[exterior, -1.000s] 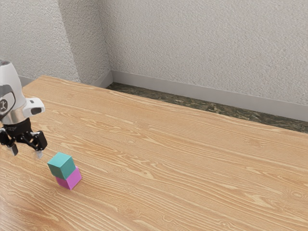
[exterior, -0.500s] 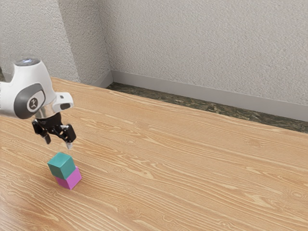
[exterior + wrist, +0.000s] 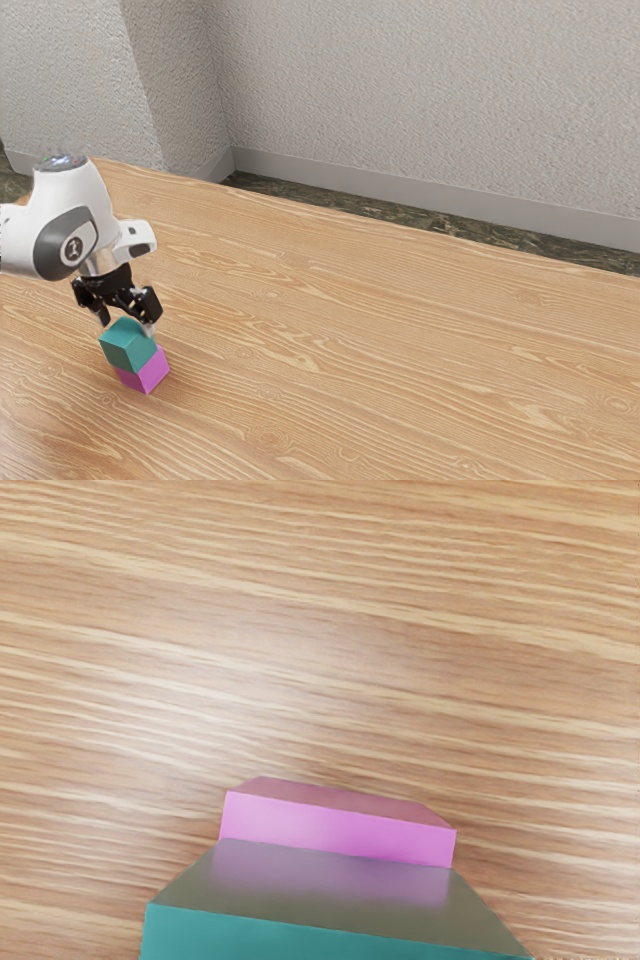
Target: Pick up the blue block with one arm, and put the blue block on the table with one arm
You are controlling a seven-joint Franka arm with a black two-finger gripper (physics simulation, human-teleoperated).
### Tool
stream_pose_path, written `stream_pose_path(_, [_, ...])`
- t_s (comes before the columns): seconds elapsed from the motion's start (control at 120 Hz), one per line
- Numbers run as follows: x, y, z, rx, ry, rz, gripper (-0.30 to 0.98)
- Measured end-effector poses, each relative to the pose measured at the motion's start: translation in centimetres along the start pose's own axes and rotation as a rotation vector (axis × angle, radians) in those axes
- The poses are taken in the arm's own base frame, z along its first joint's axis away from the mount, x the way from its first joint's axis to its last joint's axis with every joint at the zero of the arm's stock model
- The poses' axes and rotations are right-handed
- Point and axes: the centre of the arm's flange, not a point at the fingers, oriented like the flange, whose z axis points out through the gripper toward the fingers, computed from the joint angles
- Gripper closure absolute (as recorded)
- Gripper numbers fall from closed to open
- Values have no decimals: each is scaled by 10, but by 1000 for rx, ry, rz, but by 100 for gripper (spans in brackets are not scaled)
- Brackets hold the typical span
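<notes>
- Wall (image 3: 420,90), pale and rough, with a baseboard (image 3: 400,190) along its foot, well beyond the pink block (image 3: 147,371).
- Desk (image 3: 400,350), one, wood-grained, under the pink block and spreading out all around it.
- Floor (image 3: 430,222), a dark mottled strip, past the desk's far edge from the pink block.
- Arm (image 3: 75,215), one, white and grey, coming in from the exterior view's left and ending above the pink block.
- Hand (image 3: 127,323), one, black, pointing down over the pink block. Its two fingers stand wide apart, one toward either side of the upper block, gripping nothing. Whether either finger touches that block, I cannot tell.
- Blocks, two in all, one of each colour, much the same size, stacked. The blue one, really a teal block (image 3: 128,350), rests on top of the pink block, directly below the hand, its top close to the fingertips. The pink block itself sits on the desk, the lower of the pair.
</notes>
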Motion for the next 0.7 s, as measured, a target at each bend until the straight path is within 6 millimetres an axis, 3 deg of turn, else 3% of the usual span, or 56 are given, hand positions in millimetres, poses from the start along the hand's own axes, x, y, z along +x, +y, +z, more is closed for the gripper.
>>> stream_pose_path(0.275, [-5,2,29,-5,-23,0,0])
stream_pose_path(0.7, [-2,1,32,-4,-9,-3,23])
